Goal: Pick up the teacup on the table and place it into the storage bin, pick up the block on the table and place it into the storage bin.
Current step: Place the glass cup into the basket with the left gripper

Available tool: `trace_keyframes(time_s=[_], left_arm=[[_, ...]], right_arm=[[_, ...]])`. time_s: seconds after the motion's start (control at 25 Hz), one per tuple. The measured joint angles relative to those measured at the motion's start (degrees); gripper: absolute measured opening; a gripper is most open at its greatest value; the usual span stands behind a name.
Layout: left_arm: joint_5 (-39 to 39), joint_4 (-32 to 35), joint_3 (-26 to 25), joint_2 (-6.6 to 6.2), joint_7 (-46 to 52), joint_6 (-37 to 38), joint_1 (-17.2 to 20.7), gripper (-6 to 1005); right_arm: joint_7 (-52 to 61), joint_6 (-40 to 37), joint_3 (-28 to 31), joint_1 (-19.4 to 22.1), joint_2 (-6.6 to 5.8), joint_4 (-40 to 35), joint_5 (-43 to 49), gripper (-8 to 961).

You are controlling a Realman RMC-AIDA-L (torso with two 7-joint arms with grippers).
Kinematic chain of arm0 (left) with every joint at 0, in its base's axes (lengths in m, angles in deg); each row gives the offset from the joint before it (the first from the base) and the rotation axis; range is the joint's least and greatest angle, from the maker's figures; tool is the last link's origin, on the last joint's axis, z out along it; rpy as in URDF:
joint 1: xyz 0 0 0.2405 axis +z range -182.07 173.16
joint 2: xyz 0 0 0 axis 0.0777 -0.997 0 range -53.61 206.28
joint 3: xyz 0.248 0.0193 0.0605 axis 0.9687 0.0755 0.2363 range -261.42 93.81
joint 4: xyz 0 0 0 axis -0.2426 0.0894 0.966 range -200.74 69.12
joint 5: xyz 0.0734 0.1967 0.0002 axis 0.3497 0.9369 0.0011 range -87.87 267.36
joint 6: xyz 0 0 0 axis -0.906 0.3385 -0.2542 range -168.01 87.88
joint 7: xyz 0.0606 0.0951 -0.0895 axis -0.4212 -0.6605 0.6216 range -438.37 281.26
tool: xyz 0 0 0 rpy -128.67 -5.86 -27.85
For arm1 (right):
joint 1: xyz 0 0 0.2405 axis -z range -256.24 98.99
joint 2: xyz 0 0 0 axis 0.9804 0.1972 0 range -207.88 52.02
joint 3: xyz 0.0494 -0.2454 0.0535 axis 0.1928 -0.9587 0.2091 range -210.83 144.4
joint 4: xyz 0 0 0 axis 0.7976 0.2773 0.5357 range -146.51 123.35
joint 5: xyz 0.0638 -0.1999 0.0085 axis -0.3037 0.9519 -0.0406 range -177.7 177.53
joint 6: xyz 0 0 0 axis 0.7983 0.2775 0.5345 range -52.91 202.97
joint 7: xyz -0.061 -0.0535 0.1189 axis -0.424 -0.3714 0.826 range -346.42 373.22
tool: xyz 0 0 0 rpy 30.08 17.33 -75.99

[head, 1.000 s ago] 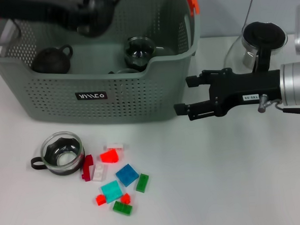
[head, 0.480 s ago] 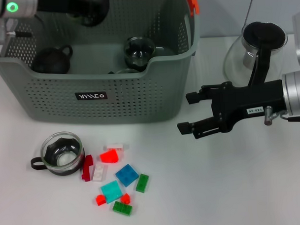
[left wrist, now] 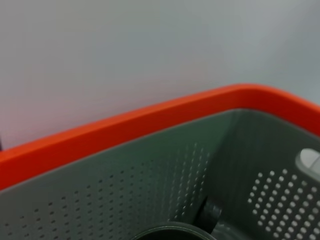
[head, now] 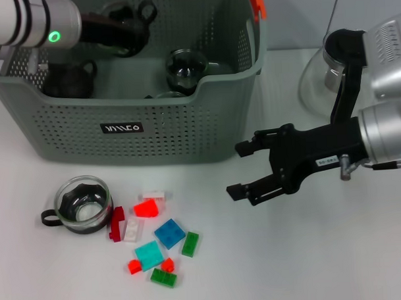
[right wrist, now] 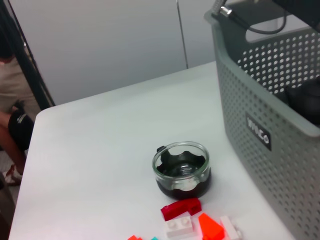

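Blocks [head: 156, 240] lie scattered on the white bench [head: 310, 258] at the near left, a loose heap of red, white, blue, teal and green pieces, and just left of them sits the teacup [head: 83, 204], a clear glass one with a dark inner part and a black handle pointing left. It touches, or very nearly touches, the dark red block beside it (the right wrist view shows the same cup upright, close to that red piece).

Behind them stands the storage bin [head: 153, 128], grey-green and perforated, with a small black label on its front wall and an orange clip [head: 256, 3] at its far right corner. Inside it are a dark cup with a handle [head: 69, 79] at the left and a glass cup [head: 186, 68] nearer the middle.

From the right, the right pincer [head: 239, 167] reaches over the bench, black fingers spread apart and holding nothing, just off the bin's near right corner and well apart from the blocks. Behind its arm stands a glass carafe [head: 339, 63] with a black lid and handle.

Up at the far left, the left arm [head: 45, 27] stretches over the bin; its pincer is nearly closed, holding another dark cup, and its wrist view shows only the bin's orange rim and perforated inner wall.
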Motion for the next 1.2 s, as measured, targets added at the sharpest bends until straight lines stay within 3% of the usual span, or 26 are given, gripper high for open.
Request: trace_keyframes(time_s=[0.6,1.2], left_arm=[[2.1,-5.2,3.6,1.69,-0.3,-9.6,-0.7,49],[2.1,-5.5,4.3,2.34,-0.3,-10.2,-0.2,105]], right_arm=[[-0.7,0.8,-0.3,-1.8,1.1,1.5,1.1,946],[-1.6,3.2,-1.2,-3.4,1.16,3.6,1.1,946]])
